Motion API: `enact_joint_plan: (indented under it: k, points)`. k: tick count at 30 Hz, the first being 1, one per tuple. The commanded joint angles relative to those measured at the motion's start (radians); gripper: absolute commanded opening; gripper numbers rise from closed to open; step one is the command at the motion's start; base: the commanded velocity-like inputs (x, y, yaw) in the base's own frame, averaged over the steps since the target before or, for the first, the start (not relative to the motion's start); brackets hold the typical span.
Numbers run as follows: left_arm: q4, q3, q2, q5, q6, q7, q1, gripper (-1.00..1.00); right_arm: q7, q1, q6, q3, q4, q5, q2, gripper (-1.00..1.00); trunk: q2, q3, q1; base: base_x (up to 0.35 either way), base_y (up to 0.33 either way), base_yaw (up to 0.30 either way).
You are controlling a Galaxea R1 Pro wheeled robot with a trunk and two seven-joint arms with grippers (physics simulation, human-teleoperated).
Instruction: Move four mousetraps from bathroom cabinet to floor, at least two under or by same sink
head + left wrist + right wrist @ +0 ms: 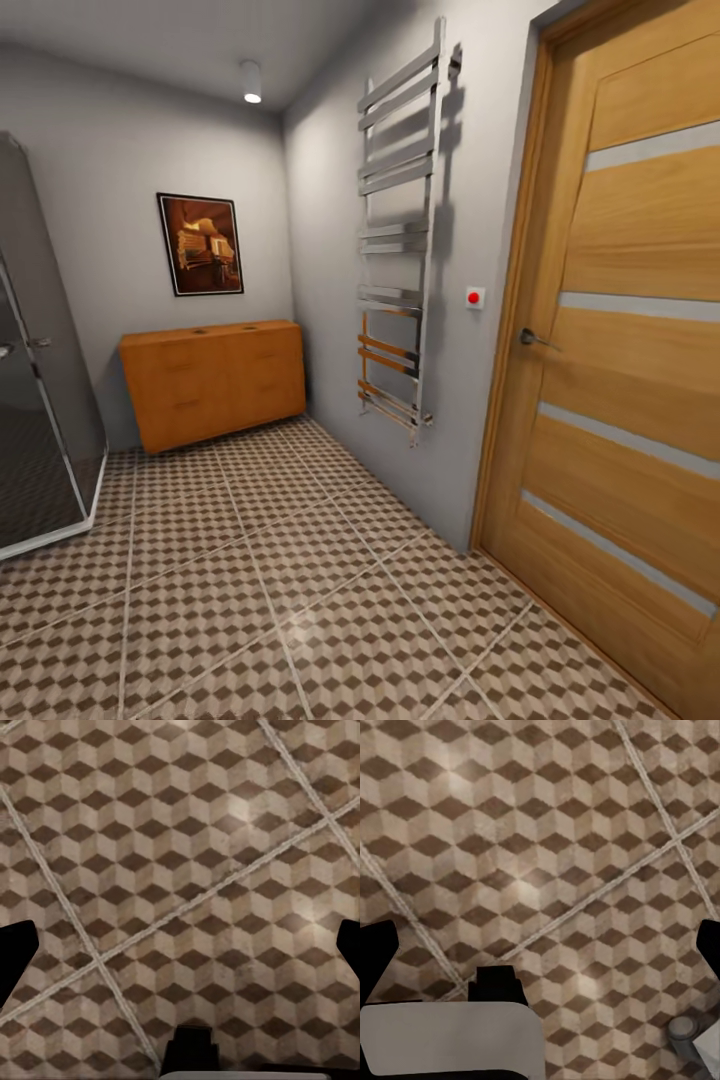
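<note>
Head view: wide orange-brown wooden cabinet [213,382] stands against the far wall across the cube-patterned tiled bathroom floor [300,600], no mousetraps visible; my left pincer [180,945] and right pincer [540,945] hang wide and empty, so misjudging my approach risks clipping the chrome towel rail [400,230].

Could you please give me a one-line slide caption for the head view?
Bathroom approach: orange-brown cabinet against the far wall, chrome towel rail beside the wooden door, cube-patterned floor.

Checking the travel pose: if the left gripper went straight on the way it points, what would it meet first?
The left gripper, fingers wide apart, points down at the bathroom floor; bare patterned tile looks like the first contact, with nothing seen between. How far off is unclear.
</note>
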Motion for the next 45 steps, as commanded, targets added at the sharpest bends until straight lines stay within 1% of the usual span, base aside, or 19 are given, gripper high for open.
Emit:
enact_joint_plan:
  k: [1, 11, 45]
  points:
    - [0.001, -0.008, -0.003, 0.01, -0.004, 0.003, -0.001, 1.0, -0.004, -0.001, -0.005, -0.009, 0.003, 0.01, 0.0, 1.0, -0.001, -0.001, 0.0, 0.0, 0.0, 0.299]
    - [0.002, -0.006, -0.014, 0.014, -0.006, 0.003, -0.001, 1.0, -0.004, -0.001, -0.005, -0.009, 0.003, 0.008, -0.001, 1.0, -0.001, -0.001, 0.0, 0.0, 0.0, 0.299]
    - [0.001, -0.006, -0.017, 0.014, -0.006, 0.003, -0.001, 1.0, -0.004, -0.001, -0.004, -0.009, 0.003, 0.01, -0.001, 1.0, -0.001, -0.001, 0.0, 0.0, 0.0, 0.299]
